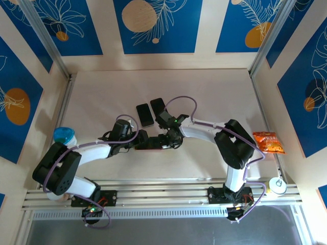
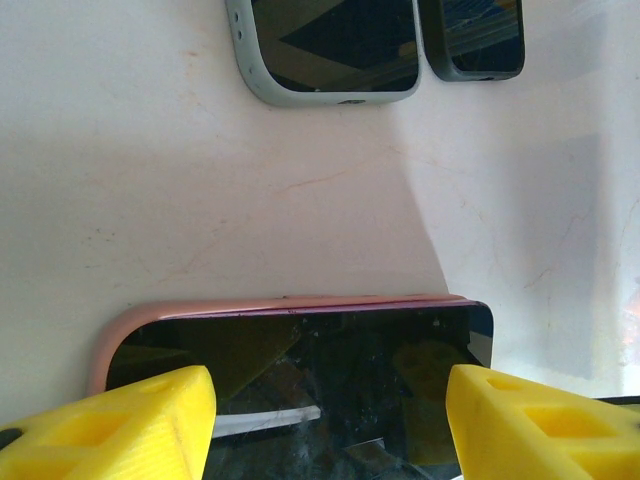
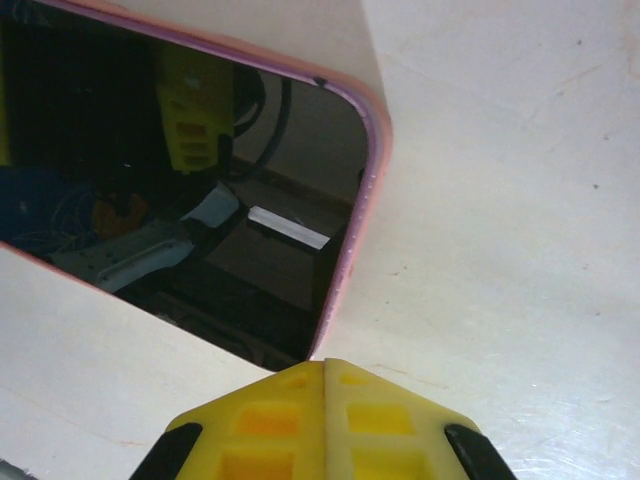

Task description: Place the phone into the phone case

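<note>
1. I can read no word, brand, number or sign in any of my three feeds.
2. The orange snack packet [image 1: 269,142] at the right edge of the counter [image 1: 214,92] carries print, but it is too small for me to make out.
3. The phone [image 2: 330,370] in the pink phone case [image 2: 110,335] gives me dark glass with reflections only.
4. The two other phones [image 2: 335,40] [image 2: 485,35] farther back are just as dark.
5. The blue wall panels [image 1: 153,25] bear drawings of leaves and orange discs, not lettering.
</note>
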